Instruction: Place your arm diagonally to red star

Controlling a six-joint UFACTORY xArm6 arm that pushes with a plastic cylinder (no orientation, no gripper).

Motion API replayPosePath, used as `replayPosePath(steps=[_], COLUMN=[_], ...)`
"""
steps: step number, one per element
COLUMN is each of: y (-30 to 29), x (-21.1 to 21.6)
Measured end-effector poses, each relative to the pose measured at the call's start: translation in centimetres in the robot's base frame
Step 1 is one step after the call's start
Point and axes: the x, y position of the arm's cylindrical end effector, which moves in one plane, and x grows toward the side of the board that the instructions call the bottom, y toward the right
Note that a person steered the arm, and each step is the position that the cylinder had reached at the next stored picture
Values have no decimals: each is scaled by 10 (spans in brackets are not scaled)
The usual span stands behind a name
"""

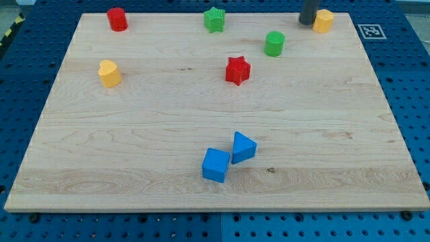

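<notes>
The red star point(237, 70) lies on the wooden board point(134, 134), a little above and right of the middle. My tip point(307, 22) is at the view's top right, a dark rod end touching the left side of a yellow block point(324, 21). The tip is up and to the right of the red star, well apart from it. A green cylinder point(274, 44) stands between the tip and the red star.
A green star point(214, 19) is at the top middle. A red cylinder point(117, 19) is at the top left. A yellow block point(109, 73) is at the left. A blue cube point(216, 165) and a blue triangular block point(243, 147) touch near the bottom middle.
</notes>
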Motion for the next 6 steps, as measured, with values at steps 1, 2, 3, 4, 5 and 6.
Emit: replayPosePath(steps=[1, 2, 3, 4, 5, 6], y=[19, -5, -29, 1, 9, 9], x=[0, 0, 8, 39, 84, 110])
